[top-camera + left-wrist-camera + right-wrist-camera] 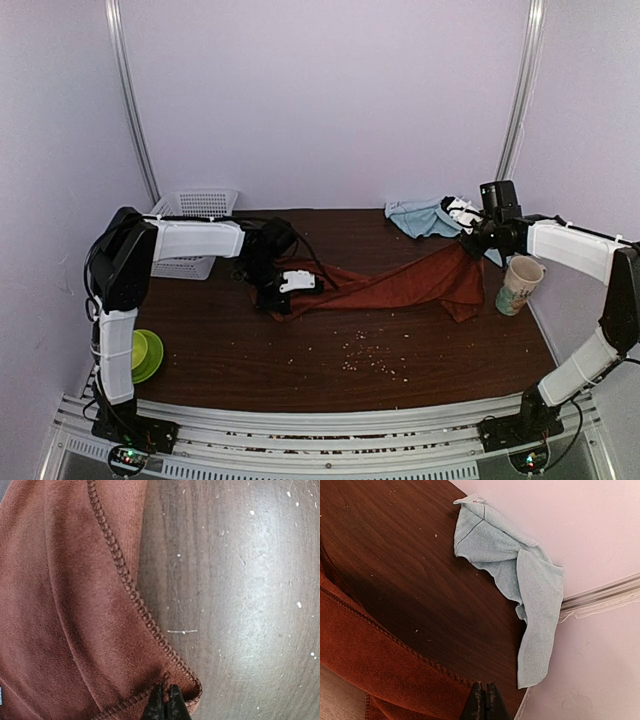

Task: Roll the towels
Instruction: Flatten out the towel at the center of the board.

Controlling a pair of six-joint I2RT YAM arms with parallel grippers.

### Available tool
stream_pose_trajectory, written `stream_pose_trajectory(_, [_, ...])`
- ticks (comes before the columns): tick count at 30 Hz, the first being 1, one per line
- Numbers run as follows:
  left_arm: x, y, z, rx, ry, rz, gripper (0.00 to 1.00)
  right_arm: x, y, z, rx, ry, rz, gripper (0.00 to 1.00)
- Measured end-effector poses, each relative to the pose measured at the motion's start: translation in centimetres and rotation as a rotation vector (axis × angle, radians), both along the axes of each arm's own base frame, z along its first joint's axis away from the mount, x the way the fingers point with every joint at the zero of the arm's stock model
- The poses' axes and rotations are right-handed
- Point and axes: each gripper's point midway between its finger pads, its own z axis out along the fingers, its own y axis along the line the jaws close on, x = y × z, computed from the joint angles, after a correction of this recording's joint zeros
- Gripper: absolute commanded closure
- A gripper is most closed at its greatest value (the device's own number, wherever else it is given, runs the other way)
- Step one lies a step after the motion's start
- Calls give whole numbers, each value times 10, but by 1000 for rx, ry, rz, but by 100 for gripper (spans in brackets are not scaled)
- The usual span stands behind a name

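Table (440, 350): dark wood grain, enclosed by pale walls, bearing every item below. Left arm (195, 240) and right arm (575, 250): white-shelled, each reaching inward from its own side toward one end of the same cloth. Rust-red towel (400, 285): stretched in a crumpled band across the middle of the table, its right end raised off the surface, its left end low on the wood. White basket (200, 205): latticed plastic, far-left corner, behind the left arm. Light-blue towel (420, 218): rumpled heap in the far-right corner against the wall, apart from the red one. Mug: upright at the right edge, just beside the red towel's raised end. Green bowl (150, 352): near-left edge, beside the left arm's upright link. Left gripper (166, 702): fingertips pressed together, clamped on the stitched corner of the rust-red towel. Right gripper (485, 702): fingertips likewise together, pinching the hemmed edge at the towel's other end. Crumbs (365, 358): pale specks scattered over the near-centre wood.
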Motion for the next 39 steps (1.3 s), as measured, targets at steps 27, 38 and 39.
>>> stream_pose_trajectory(27, [82, 53, 141, -497, -543, 1092, 100, 0, -19, 54, 39, -156, -37, 100])
stream_pose_trajectory(38, [20, 10, 79, -513, -384, 1192, 57, -1, -18, 53, 42, -154, -35, 100])
stream_pose_trajectory(39, [18, 7, 84, -535, -372, 1186, 52, -1, -18, 53, 42, -153, -35, 100])
